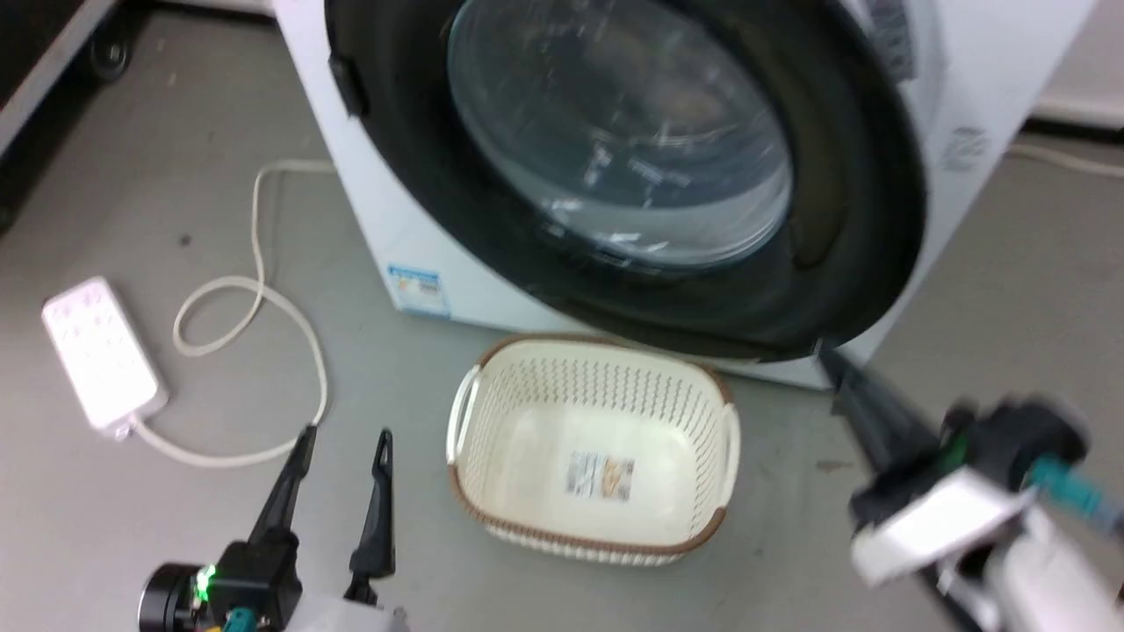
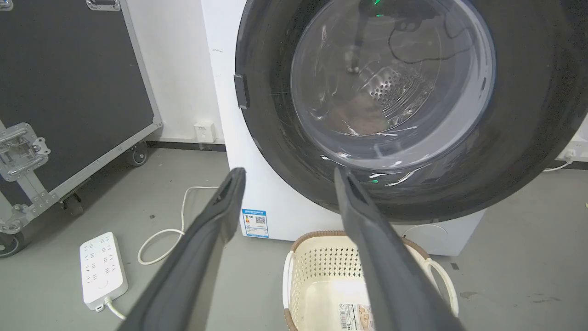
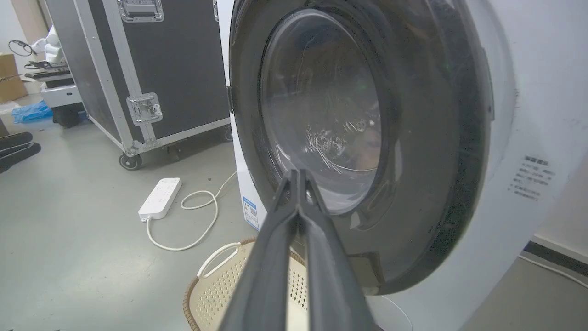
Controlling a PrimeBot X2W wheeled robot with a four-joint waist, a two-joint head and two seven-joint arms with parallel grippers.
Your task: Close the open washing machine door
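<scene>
Right hand pinched together, empty, by washing machine door; left hand spread wide. Door looks still ajar; you must confirm latch.

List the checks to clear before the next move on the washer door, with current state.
1. Right gripper shut for pushing: ok, fingers pressed together.
2. Left gripper open and off the door: ok, holds nothing.
3. Washing machine door fully latched: no; its right side stands off the machine front.
4. Right fingertips touching the door: cannot tell, the head view is blurred there.
5. Basket clear of the door's lower edge: cannot tell; it sits on the floor just in front of the machine.
6. Power strip away from both arms: ok, on the floor off to the left.
</scene>
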